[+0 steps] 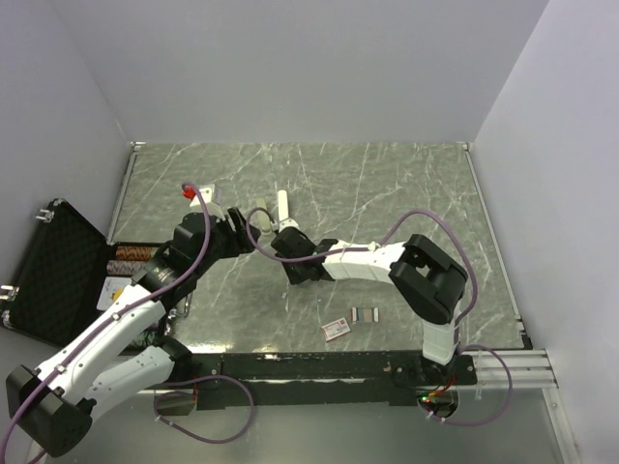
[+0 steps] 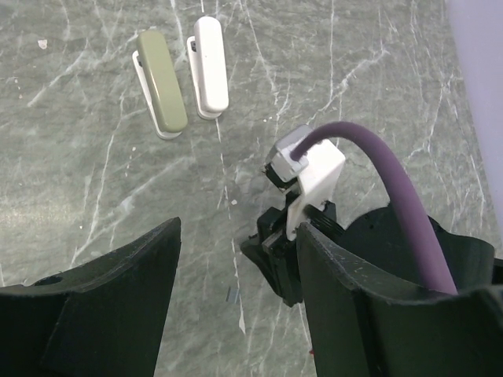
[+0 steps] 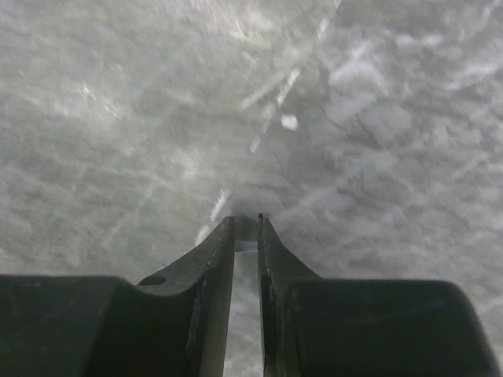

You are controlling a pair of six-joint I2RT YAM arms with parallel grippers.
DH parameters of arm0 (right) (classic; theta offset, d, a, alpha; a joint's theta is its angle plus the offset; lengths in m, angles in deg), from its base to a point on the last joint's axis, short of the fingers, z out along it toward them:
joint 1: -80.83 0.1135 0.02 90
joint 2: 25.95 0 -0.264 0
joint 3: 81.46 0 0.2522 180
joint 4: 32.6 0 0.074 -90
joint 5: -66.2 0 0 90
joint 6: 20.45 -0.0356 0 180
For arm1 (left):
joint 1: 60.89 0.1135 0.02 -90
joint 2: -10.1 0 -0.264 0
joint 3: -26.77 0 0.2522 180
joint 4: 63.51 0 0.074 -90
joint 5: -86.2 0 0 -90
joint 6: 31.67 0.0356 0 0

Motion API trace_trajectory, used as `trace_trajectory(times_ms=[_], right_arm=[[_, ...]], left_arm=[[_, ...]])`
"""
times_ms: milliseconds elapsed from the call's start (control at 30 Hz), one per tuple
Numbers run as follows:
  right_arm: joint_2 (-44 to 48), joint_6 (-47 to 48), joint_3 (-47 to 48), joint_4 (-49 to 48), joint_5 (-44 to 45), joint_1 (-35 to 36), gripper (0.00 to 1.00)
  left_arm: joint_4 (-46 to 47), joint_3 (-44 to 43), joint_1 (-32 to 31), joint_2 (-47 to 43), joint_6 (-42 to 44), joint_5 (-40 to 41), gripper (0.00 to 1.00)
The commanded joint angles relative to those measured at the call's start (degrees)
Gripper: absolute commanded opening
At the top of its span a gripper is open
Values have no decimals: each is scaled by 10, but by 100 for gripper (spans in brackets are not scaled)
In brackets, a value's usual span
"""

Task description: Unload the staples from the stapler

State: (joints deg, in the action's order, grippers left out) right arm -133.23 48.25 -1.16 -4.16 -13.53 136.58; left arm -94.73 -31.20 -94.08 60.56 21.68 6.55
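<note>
- The staples [image 1: 365,314] lie on the tabletop [image 1: 406,184] near its front edge, in short silvery segments set close together. They are well apart from both grippers.
- A small red-and-white box [image 1: 337,329] sits just beside the staples, on their left and slightly nearer the arm bases.
- The left gripper [image 2: 236,236] is spread wide. Marbled tabletop and part of the right gripper show between its fingers, and it holds nothing.
- The right gripper [image 3: 246,224] has its fingers drawn almost together, with a narrow slit between them, and its tips are low over the tabletop. A pale sliver shows in the slit near the tips, but that view is too blurred to tell whether anything is pinched.
- In the left wrist view, the right arm's wrist sits just ahead of the left gripper, with a white camera mount and a purple cable [image 2: 401,196] arching off it.
- An olive-green stapler [image 2: 161,82] and a white stapler [image 2: 211,67] lie flat and closed, side by side and roughly parallel, with a small gap between them. Both are beyond the grippers and neither is touched.
- A tiny grey fleck [image 2: 233,294] rests on the tabletop between the left gripper's fingers. It is too small to name.
- An open black case [image 1: 53,271] lies off the tabletop's left edge.
</note>
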Motion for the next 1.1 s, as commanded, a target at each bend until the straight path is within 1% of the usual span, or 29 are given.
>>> trace_trajectory(times_ms=[0, 200, 467, 600, 767, 867, 1067], right_arm=[[70, -5, -21, 18, 28, 8, 13], [168, -15, -76, 49, 66, 8, 13], [370, -66, -202, 112, 116, 6, 15], [455, -103, -256, 155, 121, 5, 16], [513, -153, -309, 199, 132, 4, 16], [540, -177, -342, 190, 122, 2, 16], [528, -201, -358, 176, 119, 1, 16]], left_arm=[[14, 5, -1, -6, 5, -5, 66], [14, 5, -2, -4, 6, -12, 66], [20, 6, -1, -6, 6, -30, 66], [22, 5, -1, -11, 6, -36, 66], [21, 3, -2, -11, 8, -38, 66], [21, 4, -1, -9, 7, -39, 66], [17, 1, -2, -7, 10, -35, 66]])
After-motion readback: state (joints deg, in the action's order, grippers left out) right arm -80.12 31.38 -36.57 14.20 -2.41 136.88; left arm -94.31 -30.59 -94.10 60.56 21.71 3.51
